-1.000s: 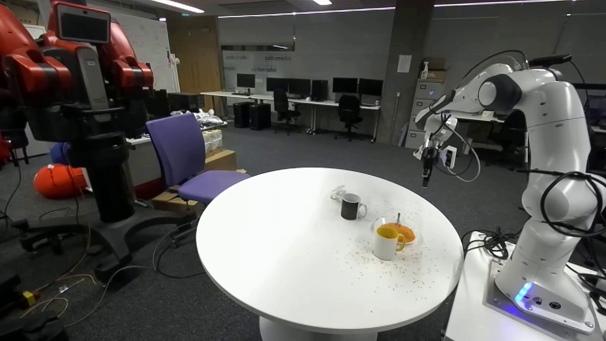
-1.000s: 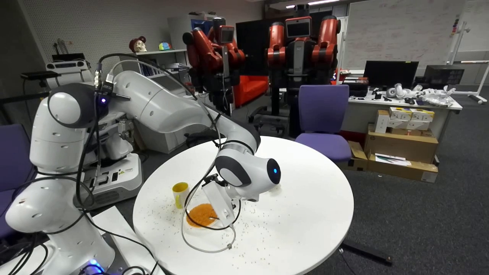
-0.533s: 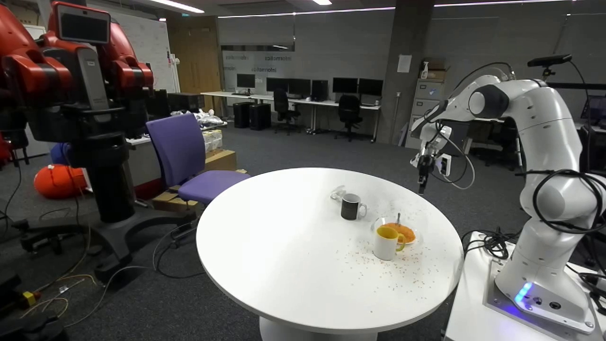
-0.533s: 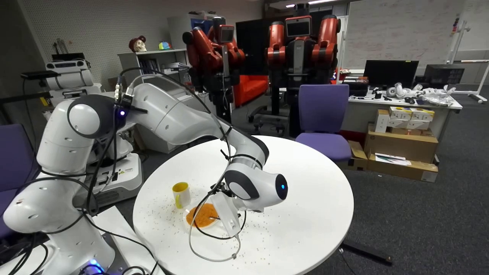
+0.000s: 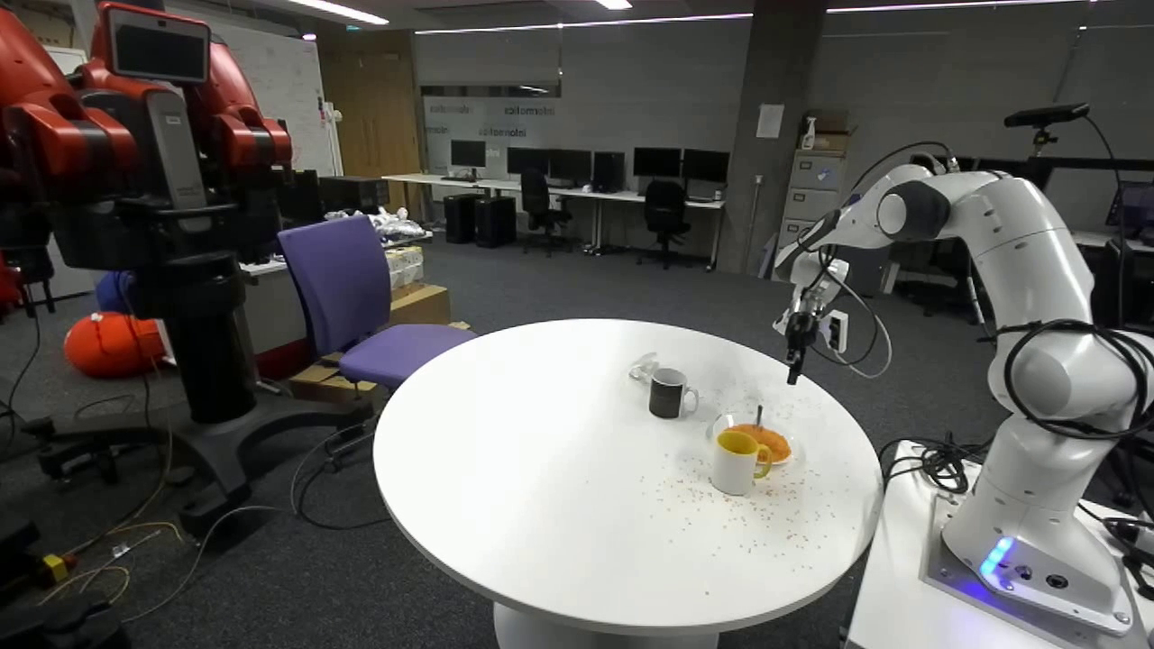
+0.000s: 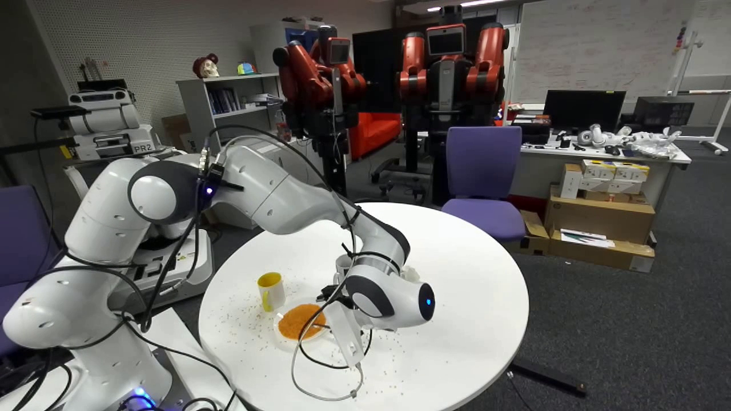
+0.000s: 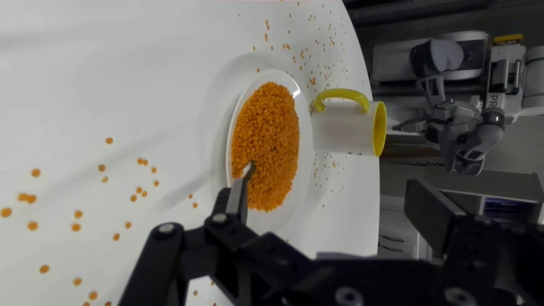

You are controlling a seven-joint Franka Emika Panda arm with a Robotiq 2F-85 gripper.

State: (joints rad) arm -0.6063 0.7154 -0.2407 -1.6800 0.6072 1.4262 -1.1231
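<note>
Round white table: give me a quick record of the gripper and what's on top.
gripper: black gripper, open, above the round white table, holding nothing
plate: round white plate bearing orange grains
utensil: thin grey handle, sticking out of the grains, not gripped
mugs: white mug with yellow interior and handle, upright beside the plate; dark-and-white mug, upright, farther from it
spill: loose orange grains scattered on the table

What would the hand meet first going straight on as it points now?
Probably the plate of orange grains; depth is unclear, so the handle in it or the mug beside it could come first.
</note>
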